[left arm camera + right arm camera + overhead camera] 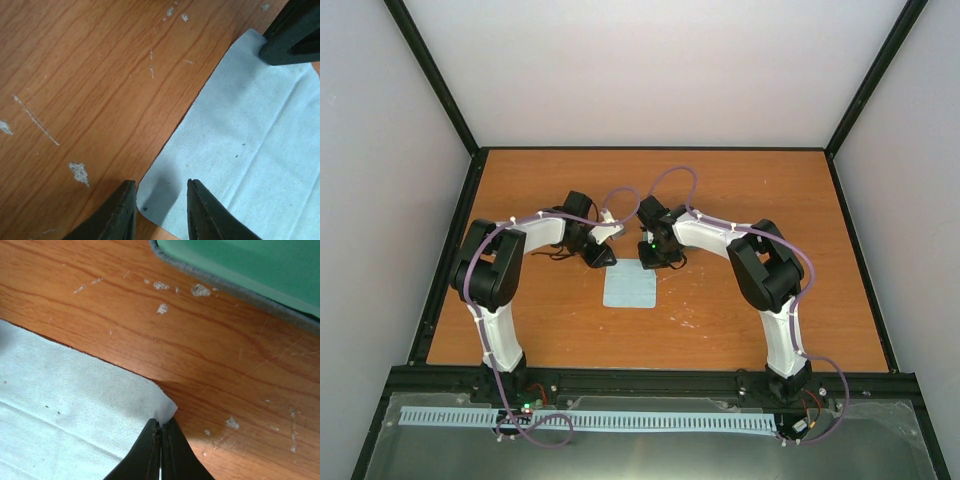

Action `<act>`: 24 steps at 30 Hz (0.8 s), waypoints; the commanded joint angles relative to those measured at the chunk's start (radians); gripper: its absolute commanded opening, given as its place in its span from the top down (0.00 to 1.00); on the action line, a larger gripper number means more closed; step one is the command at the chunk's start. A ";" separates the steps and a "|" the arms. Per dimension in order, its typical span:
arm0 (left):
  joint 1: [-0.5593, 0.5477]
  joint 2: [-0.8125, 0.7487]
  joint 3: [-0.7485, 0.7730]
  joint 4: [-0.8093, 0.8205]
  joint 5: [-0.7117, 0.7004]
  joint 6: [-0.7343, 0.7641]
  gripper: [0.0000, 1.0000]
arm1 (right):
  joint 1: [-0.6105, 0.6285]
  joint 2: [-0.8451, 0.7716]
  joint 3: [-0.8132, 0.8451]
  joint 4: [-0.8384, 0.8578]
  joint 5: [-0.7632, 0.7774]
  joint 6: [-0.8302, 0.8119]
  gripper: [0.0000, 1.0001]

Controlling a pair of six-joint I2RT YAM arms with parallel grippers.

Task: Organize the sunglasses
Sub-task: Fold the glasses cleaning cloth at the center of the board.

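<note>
Though hard to make out, thin dark wire shapes that may be the sunglasses (558, 256) lie left of centre in the overhead view. Lower centre, the right gripper (161, 422) pinches the light-blue cloth (65, 400) by a corner. The left gripper (161, 184) stands partly open astride another corner.

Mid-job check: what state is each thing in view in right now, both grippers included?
light-blue cloth: spread flat on the table, unfolded.
right gripper: shut on one corner of the cloth.
left gripper: open, fingers either side of another corner.
glasses case: open, green lining showing; only partly in view.
</note>
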 commanded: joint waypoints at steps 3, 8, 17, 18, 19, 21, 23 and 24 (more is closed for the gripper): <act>0.005 0.025 0.003 -0.009 -0.049 0.027 0.73 | 0.012 0.038 -0.011 -0.024 0.019 0.005 0.97; 0.005 0.007 -0.019 -0.020 -0.063 0.043 0.78 | 0.012 0.038 -0.011 -0.024 0.016 0.005 0.97; 0.005 -0.021 -0.031 -0.051 -0.040 0.044 0.99 | 0.010 0.035 -0.013 -0.018 0.015 0.008 0.97; 0.006 -0.024 -0.030 -0.051 -0.037 0.040 0.99 | 0.010 0.034 -0.012 -0.018 0.014 0.008 0.97; 0.005 -0.027 -0.030 -0.051 -0.035 0.035 1.00 | 0.011 0.034 -0.014 -0.017 0.014 0.007 0.97; 0.005 -0.033 -0.025 -0.051 -0.033 0.029 1.00 | 0.010 0.031 -0.019 -0.013 0.016 0.007 0.97; 0.005 -0.040 -0.014 -0.049 -0.033 0.021 1.00 | 0.009 0.024 -0.024 -0.009 0.017 0.007 0.97; 0.005 -0.043 -0.007 -0.047 -0.032 0.017 0.99 | 0.009 0.019 -0.028 -0.003 0.016 0.006 0.97</act>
